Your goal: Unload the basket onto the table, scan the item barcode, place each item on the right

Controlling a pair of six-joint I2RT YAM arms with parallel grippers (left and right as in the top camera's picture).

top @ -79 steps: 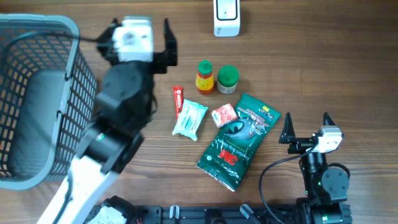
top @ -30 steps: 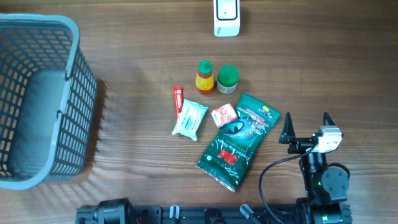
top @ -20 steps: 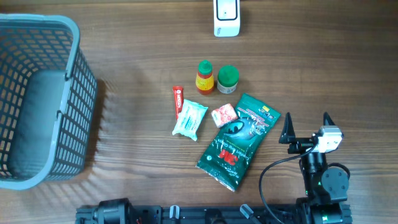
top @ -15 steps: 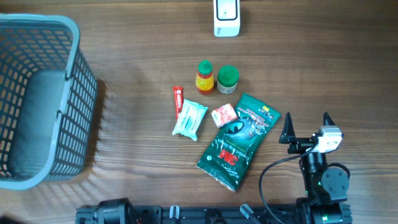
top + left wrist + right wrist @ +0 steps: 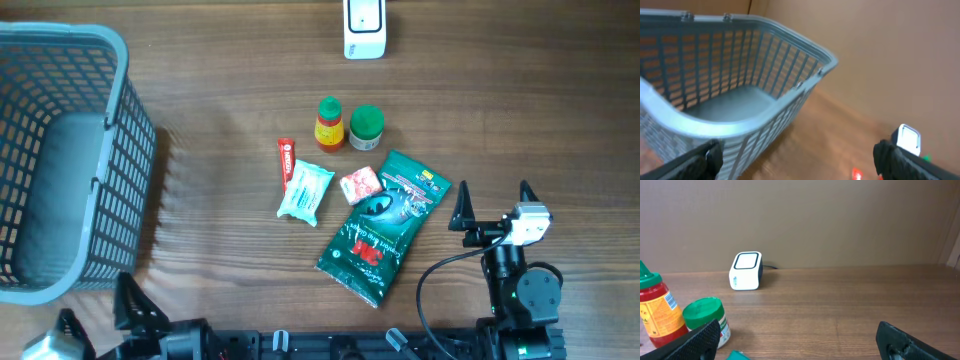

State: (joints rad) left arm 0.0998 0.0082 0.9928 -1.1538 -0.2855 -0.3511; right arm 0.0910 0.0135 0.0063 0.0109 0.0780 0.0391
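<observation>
Several items lie mid-table: a red sauce bottle (image 5: 328,124), a green-lidded jar (image 5: 366,128), a red tube (image 5: 286,160), a white-blue wipes packet (image 5: 304,192), a small red-white packet (image 5: 360,184) and a green pouch (image 5: 383,226). The white barcode scanner (image 5: 363,28) stands at the far edge. My right gripper (image 5: 493,200) rests open just right of the pouch, holding nothing. In its wrist view the scanner (image 5: 746,270), bottle (image 5: 657,310) and jar (image 5: 707,317) lie ahead. My left gripper (image 5: 95,312) is open and empty at the near left edge, below the basket.
A grey mesh basket (image 5: 135,190) fills the left side of the table. In the left wrist view its rim (image 5: 790,95) is close ahead on the left, with the scanner (image 5: 907,139) far off to the right.
The left arm, earlier stretched over the table near the items, pulled back out of view. Its gripper now shows at the near left edge. Items and right arm have not moved.
</observation>
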